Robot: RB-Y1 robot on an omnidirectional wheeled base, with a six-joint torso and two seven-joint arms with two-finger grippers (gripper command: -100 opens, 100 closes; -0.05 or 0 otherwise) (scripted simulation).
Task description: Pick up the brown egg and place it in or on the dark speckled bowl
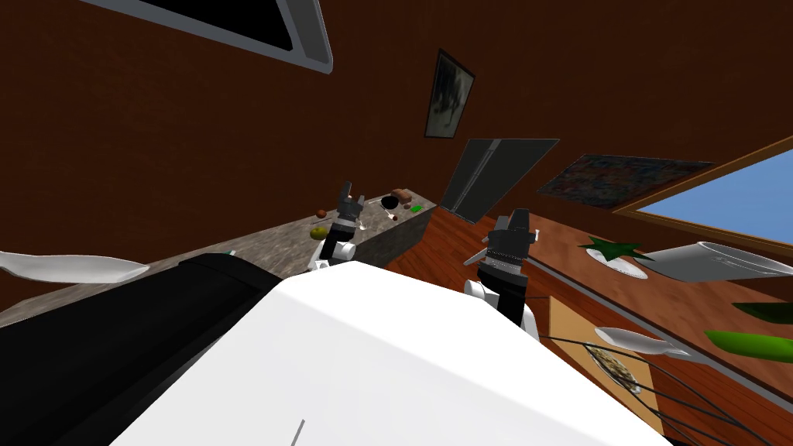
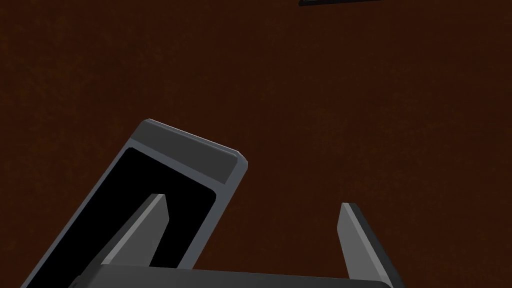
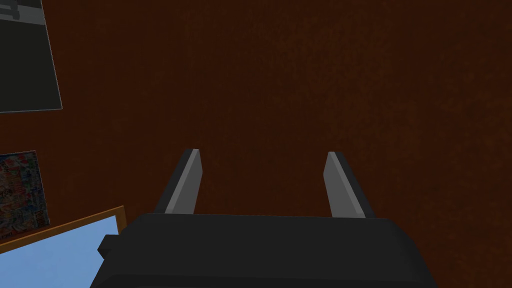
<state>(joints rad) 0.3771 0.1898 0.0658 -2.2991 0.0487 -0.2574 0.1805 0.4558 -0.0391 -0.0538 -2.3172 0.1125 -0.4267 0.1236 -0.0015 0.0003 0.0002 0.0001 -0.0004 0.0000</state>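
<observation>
1. The brown egg [image 1: 321,212] lies on the table [image 1: 263,244]. It is a small reddish-brown spot just beside the left hand [image 1: 350,192] and lower than its fingers.
2. It is probably light, with a stiff but brittle shell. It is smooth and round, so it may slip or roll. The safest hold seems to be across its short middle, with a gentle closing.
3. The egg is too small here to tell which way its long axis points.
4. A yellow-green round thing [image 1: 317,232] lies near the egg.
5. The dark speckled bowl [image 1: 389,202] stands on the same table, near the other side of the left hand, so the hand is between egg and bowl.
6. The left hand's fingers stand wide apart and hold nothing. They point at the brown wall, not down at the egg.
7. The right hand [image 3: 265,152] is beside the table, also spread and empty.
</observation>
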